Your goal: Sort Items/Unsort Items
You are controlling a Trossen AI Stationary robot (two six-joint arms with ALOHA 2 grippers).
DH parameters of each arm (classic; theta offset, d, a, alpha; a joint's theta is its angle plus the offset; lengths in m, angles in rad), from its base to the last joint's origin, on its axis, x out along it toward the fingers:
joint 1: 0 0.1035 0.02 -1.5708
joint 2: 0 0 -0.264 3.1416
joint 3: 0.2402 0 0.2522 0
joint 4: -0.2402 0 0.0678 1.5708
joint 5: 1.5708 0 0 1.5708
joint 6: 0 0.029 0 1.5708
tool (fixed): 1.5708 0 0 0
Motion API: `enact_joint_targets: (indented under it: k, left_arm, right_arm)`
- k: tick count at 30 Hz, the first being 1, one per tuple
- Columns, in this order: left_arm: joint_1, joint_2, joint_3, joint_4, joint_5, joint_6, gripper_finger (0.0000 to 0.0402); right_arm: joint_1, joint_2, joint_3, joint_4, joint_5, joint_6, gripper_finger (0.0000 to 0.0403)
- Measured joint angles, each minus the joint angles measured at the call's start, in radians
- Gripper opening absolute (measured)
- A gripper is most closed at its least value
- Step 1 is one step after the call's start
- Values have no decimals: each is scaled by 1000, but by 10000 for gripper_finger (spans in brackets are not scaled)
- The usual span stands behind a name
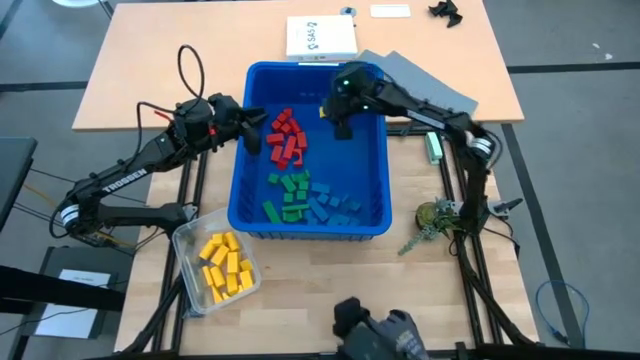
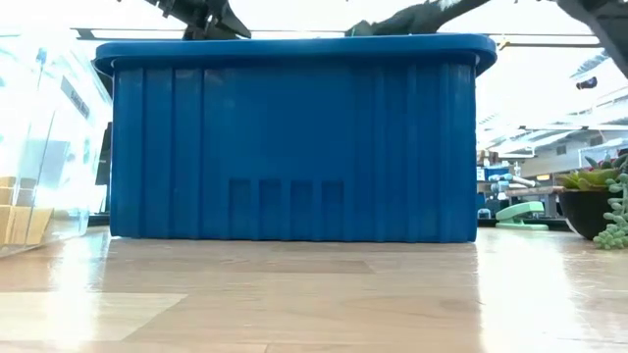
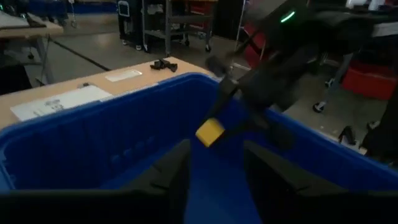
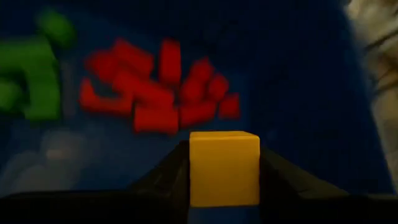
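**Right tool carrying a yellow block over the bin**

I am watching the right tool (image 1: 342,128) hanging over the far part of the blue bin (image 1: 378,226), inside its rim, clenched on a yellow block (image 4: 224,167) that is sitting square between its fingers. I am seeing the left tool (image 1: 255,131) reaching over the bin's left rim with its fingers spread and nothing between them. The two tools are staying apart, with the red blocks (image 1: 286,136) lying between them on the bin floor. Green blocks (image 1: 290,194) and blue blocks (image 1: 332,204) are crowding the near half, leaving the far right floor bare. On the counter (image 1: 150,60) just beside the bin's near left corner, a clear tub (image 1: 188,236) is holding the other yellow blocks (image 1: 225,264).
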Motion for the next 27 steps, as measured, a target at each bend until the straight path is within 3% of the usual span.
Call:
enact_joint_targets:
  k: [4, 8, 20, 27]
  left_arm:
    - [0, 10, 0, 1, 71, -80, 207]
    - [-8, 31, 0, 8, 94, -171, 235]
    - [-108, 122, 0, 196, 96, -304, 239]
    - [-148, 164, 0, 244, 83, -317, 239]
  right_arm:
    - [56, -80, 0, 25, -41, 0, 130]
    - [130, -138, 0, 100, -38, 0, 130]
    - [317, -151, 0, 197, 204, -82, 130]
    - [353, -150, 0, 211, 227, -98, 130]
